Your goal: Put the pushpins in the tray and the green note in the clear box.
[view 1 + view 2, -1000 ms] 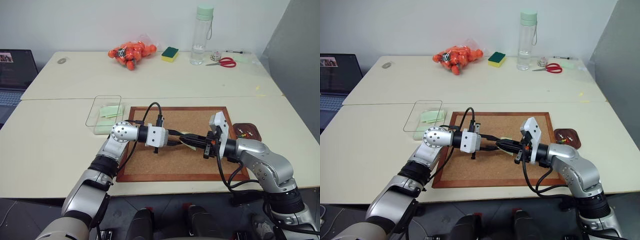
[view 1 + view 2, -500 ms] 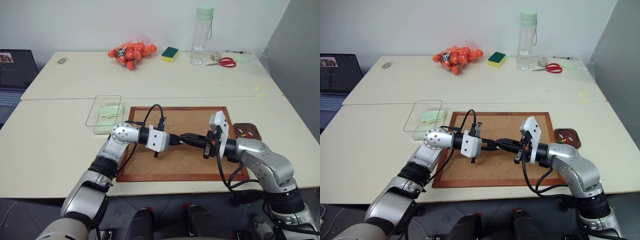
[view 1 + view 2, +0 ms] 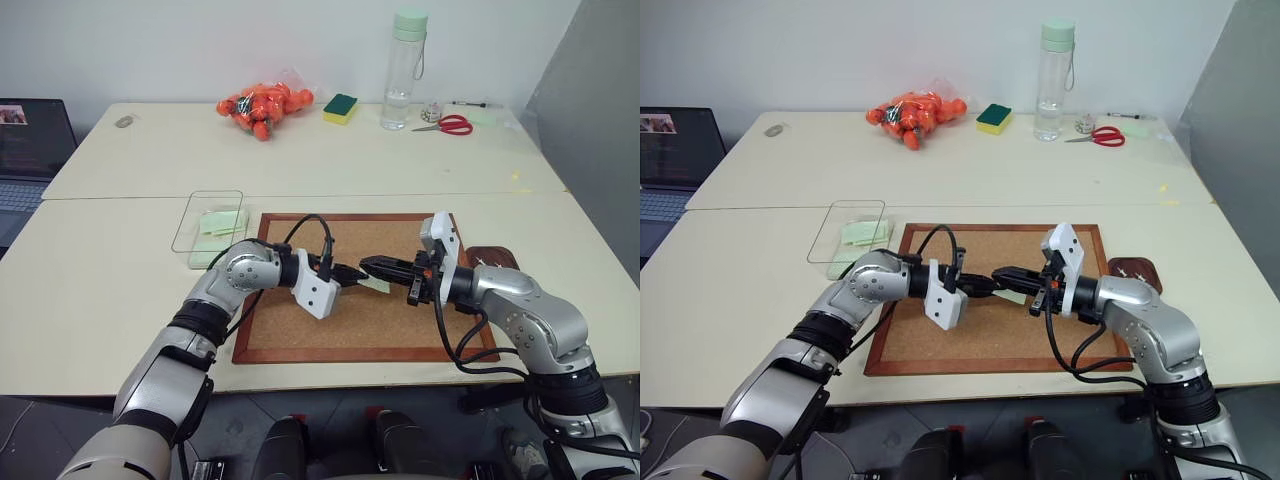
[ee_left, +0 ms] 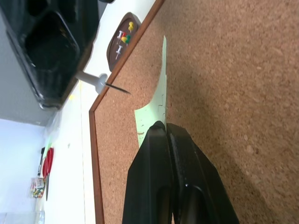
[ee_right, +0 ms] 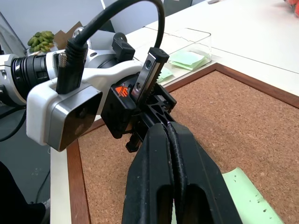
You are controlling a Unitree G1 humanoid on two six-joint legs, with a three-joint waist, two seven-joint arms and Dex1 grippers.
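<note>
L gripper (image 4: pixel 166 128) has its black fingers pressed together on the near corner of the green note (image 4: pixel 156 100), which hangs thin and edge-on over the middle of the corkboard (image 3: pixel 400 325). R gripper (image 3: pixel 372 266) is also fully closed, tips just beside the L ones. In the left wrist view a white pushpin (image 4: pixel 100 84) sticks out from the black gripper opposite, so R looks to be pinching that pin; can't confirm from the head views.

Note = featherweight paper, floppy, curls and flutters, tears easily at the pin hole. Best held by a corner or edge w/ a flat pinch, as now; no need to squeeze hard. Move it slowly so it doesn't flap out.

Pin = tiny, stiff, slick plastic head, sharp point; grip the head, not the needle.

Clear box (image 3: pixel 208 226) sits left of the board, just beside its far-left corner, w/ other green slips inside. Tray (image 3: pixel 497 257) is on the right, just beside the board's right edge, partly behind the R arm; a few colored pins in it already.
</note>
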